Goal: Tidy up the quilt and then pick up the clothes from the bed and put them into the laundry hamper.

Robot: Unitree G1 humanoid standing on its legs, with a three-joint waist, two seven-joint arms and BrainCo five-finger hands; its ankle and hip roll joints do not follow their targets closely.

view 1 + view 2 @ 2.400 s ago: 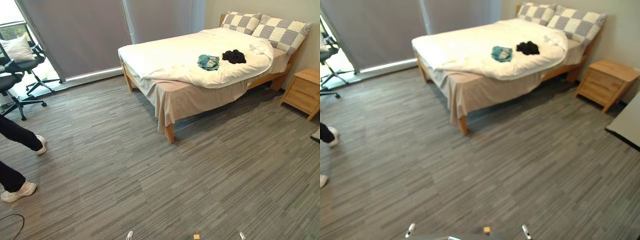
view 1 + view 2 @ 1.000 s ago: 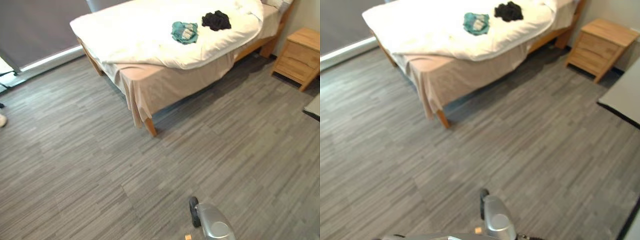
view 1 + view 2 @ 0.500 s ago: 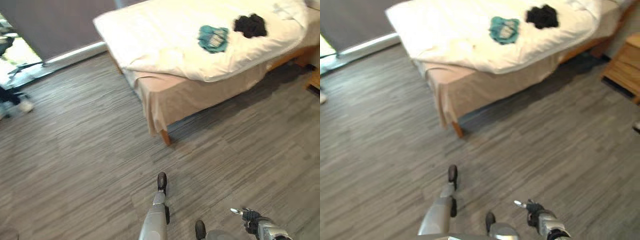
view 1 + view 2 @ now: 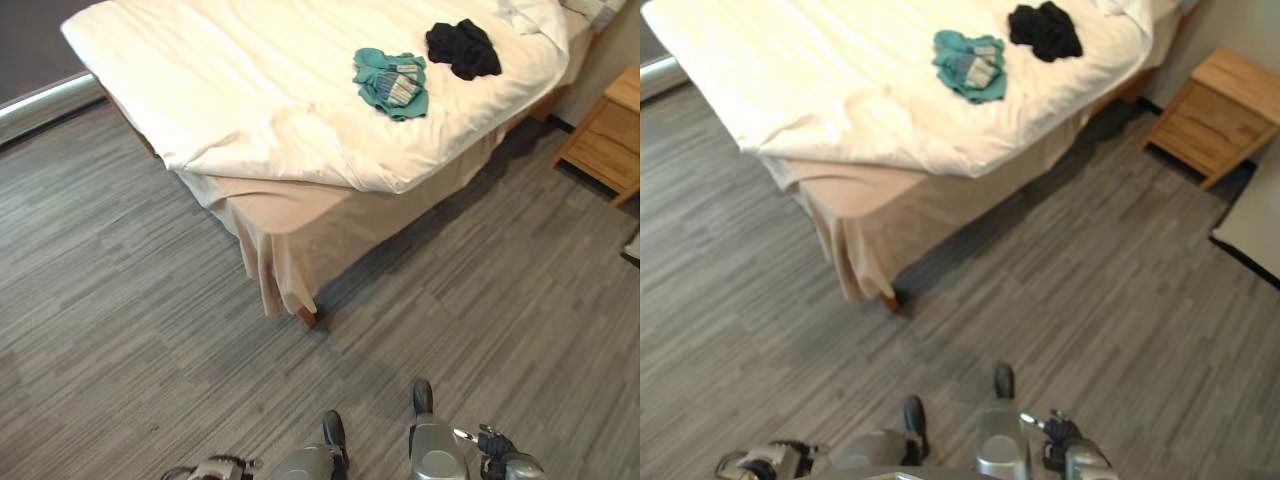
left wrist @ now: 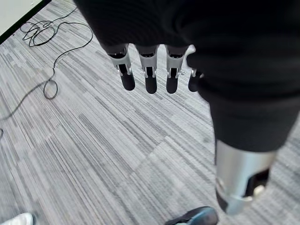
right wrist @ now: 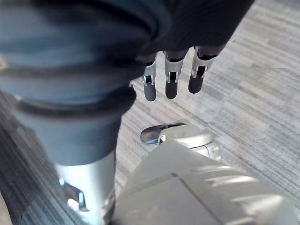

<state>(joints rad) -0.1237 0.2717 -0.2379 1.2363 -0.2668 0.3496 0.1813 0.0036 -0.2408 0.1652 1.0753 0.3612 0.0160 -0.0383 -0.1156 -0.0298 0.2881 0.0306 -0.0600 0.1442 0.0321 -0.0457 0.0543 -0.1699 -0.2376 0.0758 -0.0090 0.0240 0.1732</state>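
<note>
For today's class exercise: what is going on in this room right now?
A robot stands on the floor near the bed, handling nothing yet. Its left robot hand and right robot hand hang open and empty. The white quilt lies rumpled, with a teal garment and a black garment on it.

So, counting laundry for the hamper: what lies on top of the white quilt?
On the white quilt lie a teal garment and a black garment, apart. Anything beneath the quilt is covered.

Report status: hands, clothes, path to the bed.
Both hands, left hand and right hand, open, empty. Teal garment and black garment on rumpled quilt.
</note>
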